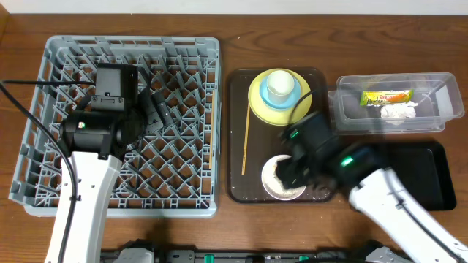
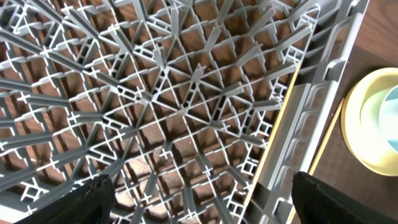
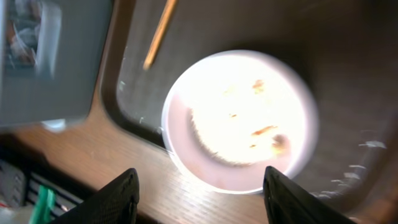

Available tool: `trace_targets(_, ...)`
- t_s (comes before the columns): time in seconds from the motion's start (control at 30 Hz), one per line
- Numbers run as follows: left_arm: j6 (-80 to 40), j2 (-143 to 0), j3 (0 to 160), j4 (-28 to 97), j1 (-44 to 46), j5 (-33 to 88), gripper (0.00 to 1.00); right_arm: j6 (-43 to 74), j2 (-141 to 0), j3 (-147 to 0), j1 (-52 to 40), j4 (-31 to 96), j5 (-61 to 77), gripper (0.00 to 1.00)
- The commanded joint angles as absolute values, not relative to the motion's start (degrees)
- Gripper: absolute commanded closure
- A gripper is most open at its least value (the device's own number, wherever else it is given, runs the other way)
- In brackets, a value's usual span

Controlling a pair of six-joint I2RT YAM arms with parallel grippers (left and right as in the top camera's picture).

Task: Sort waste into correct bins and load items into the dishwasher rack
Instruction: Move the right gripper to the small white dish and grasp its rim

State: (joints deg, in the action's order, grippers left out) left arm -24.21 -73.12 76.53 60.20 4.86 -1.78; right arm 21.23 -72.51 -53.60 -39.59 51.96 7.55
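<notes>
The grey dishwasher rack (image 1: 51,146) lies at the left; my left gripper (image 2: 199,199) is open and empty above its pegs (image 2: 168,93). On the brown serving tray (image 1: 238,131) sit the yellow plate (image 1: 259,98) with the light blue bowl (image 1: 289,98) and pale cup (image 1: 279,84) stacked on it, a thin wooden chopstick (image 1: 246,139), and the white bowl (image 1: 272,183) holding food scraps (image 3: 261,130). My right gripper (image 3: 199,196) is open just above the white bowl (image 3: 242,118). The clear tub (image 1: 439,109) holds the snack wrapper (image 1: 387,96) and white tissue (image 1: 398,112). The black tray (image 1: 424,172) is right.
The table's front edge (image 3: 93,168) runs close to the brown tray. My right arm (image 1: 380,190) lies across the black tray's left part. The yellow plate (image 2: 367,118) and a chopstick (image 2: 326,140) show past the rack wall in the left wrist view.
</notes>
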Motion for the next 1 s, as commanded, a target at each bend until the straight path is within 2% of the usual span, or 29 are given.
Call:
trace_targets(0.0,-24.3,-73.3,77.1,60.5,4.7,-1.9,0.08,29.7,-72.7,-49.0,-47.7,48.8,-1.2,0.39)
trace_targets(0.13,-24.3,-73.3,77.1,60.5,4.7,-1.9,0.08,33.9,-72.8,-44.1,-54.0,43.7,-9.3,0.41)
trace_targets(0.23,-24.3,-73.3,77.1,60.5,4.7,-1.9,0.08,33.8,-72.8,-40.5,-56.1,37.2,-10.3,0.44)
trace_targets(0.37,-24.3,-73.3,77.1,60.5,4.7,-1.9,0.08,33.8,-74.1,-36.2,-56.6,30.3,-10.3,0.52)
trace_targets(0.4,-24.3,-73.3,77.1,60.5,4.7,-1.9,0.08,33.6,-74.6,-35.8,-56.6,29.5,-10.3,0.58)
trace_targets(0.57,-24.3,-73.3,77.1,60.5,4.7,-1.9,0.08,33.1,-75.7,-35.7,-56.6,29.1,-10.3,0.79)
trace_targets(0.77,-24.3,-73.3,77.1,60.5,4.7,-1.9,0.08,31.6,-75.7,-35.7,-56.6,29.3,-10.3,0.75)
trace_targets(0.9,-24.3,-73.3,77.1,60.5,4.7,-1.9,0.08,31.0,-75.8,-35.7,-56.6,29.5,-10.4,0.85)
trace_targets(0.97,-24.3,-73.3,77.1,60.5,4.7,-1.9,0.08,31.0,-75.8,-35.7,-56.6,29.5,-10.7,0.95)
